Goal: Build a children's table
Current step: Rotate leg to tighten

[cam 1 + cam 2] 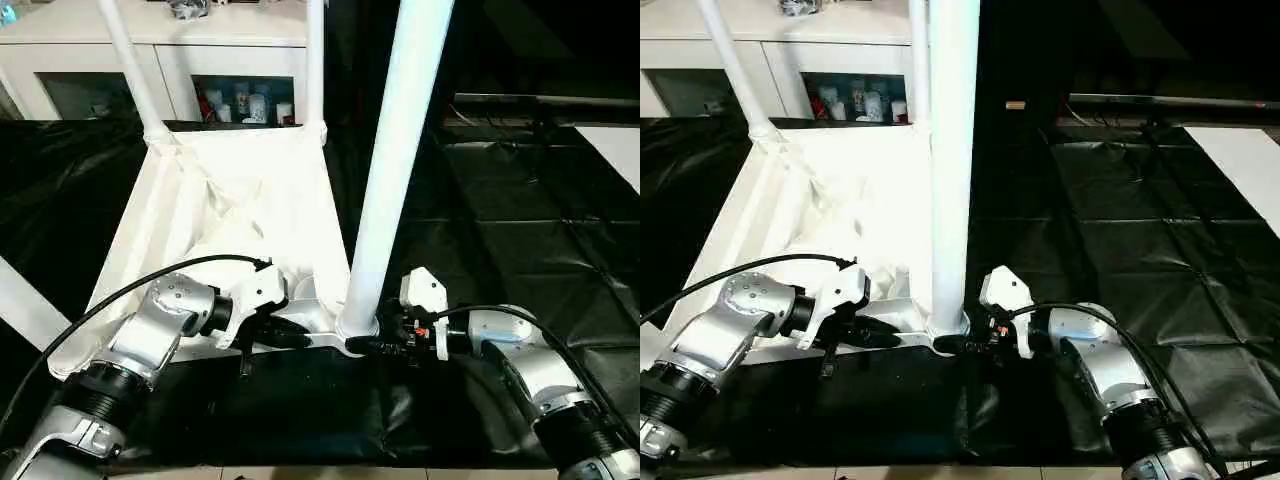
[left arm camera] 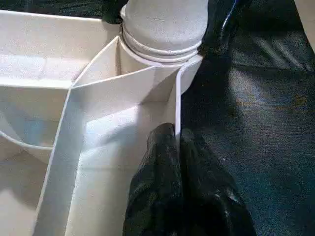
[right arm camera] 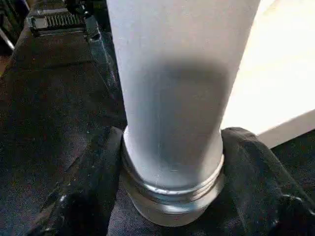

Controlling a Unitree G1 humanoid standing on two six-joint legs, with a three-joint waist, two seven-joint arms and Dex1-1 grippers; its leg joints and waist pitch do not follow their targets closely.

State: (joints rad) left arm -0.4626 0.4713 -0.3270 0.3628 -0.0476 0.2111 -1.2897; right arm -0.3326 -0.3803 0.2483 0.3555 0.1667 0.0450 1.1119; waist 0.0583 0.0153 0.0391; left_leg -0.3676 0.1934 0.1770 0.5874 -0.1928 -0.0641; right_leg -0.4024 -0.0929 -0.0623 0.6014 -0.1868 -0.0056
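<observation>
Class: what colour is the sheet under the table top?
Black, glossy sheet; clearest in the left eye view.

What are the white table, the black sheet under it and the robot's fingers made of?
The table looks like moulded plastic: thin ribs, smooth matte white, with a tube leg. The sheet seems thin plastic film: glossy and wrinkled. The right gripper and left gripper have fingers of dull black material, perhaps rubber.

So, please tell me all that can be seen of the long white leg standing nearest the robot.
The long white tapered tube leg looks like smooth plastic. It stands roughly upright in the near corner socket of the upturned white tabletop, with a ringed collar at its base. The right gripper has its black fingers on either side of that base. The left gripper pinches the tabletop's rim beside it.
</observation>
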